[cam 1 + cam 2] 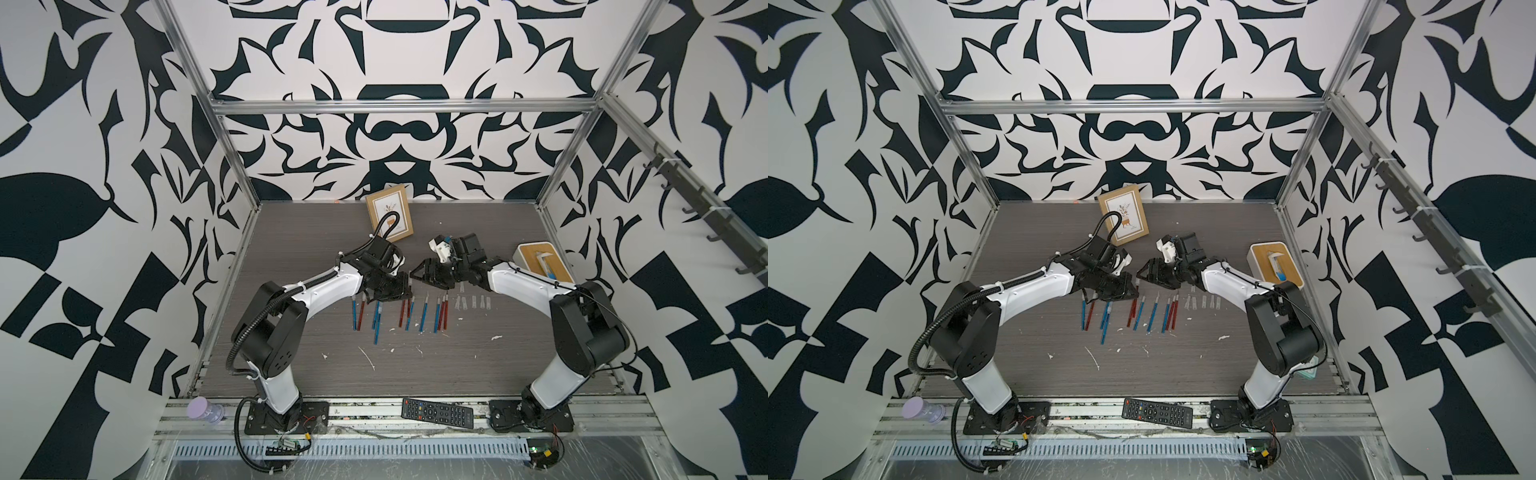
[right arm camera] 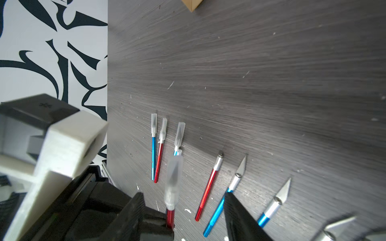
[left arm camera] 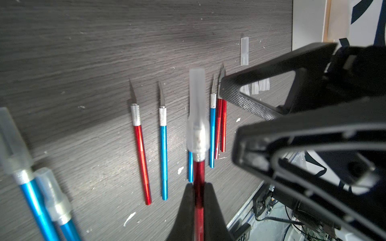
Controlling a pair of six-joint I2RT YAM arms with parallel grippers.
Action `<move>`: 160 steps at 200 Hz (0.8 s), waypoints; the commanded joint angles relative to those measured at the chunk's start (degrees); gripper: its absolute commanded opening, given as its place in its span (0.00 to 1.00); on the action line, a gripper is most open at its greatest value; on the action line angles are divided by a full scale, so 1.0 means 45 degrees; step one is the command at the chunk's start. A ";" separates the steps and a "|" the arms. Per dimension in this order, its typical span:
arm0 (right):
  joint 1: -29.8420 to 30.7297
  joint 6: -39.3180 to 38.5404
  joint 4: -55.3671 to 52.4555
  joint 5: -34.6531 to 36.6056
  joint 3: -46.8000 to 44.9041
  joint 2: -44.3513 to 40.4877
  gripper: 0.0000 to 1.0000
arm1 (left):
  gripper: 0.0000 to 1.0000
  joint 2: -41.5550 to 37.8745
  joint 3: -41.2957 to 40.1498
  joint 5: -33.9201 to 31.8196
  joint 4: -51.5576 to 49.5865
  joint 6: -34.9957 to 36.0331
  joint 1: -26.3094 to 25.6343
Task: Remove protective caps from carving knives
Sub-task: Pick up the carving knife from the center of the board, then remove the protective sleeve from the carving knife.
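Knife, red metallic, sat clamped in left gripper; right gripper, jaws half-parted, empty, needed square pinch on translucent plastic cap, straight pull.

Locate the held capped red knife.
Left wrist view: the capped red knife is clamped in the left claw, above the knife row, cap toward the right claw.

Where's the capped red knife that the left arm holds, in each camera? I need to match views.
Both top views: capped red knife, barely visible between the left gripper and right gripper.
Left wrist: picture centre, handle clamped in the left gripper.
Right wrist: near the picture's lower edge, between the right gripper's open fingers.
Shared landmark: the row of knives lying on the table, in every view.
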 commanded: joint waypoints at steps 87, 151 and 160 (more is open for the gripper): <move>0.0344 0.1491 0.2252 -0.0523 0.0574 0.1036 0.41 | 0.00 0.0105 -0.0231 -0.0161 -0.0112 0.0073 -0.0028; 0.0412 0.1628 0.2344 -0.0547 0.0702 0.1225 0.25 | 0.00 0.0242 -0.0202 -0.0187 -0.0112 0.0093 -0.0033; 0.0422 0.1648 0.2355 -0.0581 0.0683 0.1237 0.24 | 0.00 0.0274 -0.0206 -0.0199 -0.0126 0.0093 -0.0028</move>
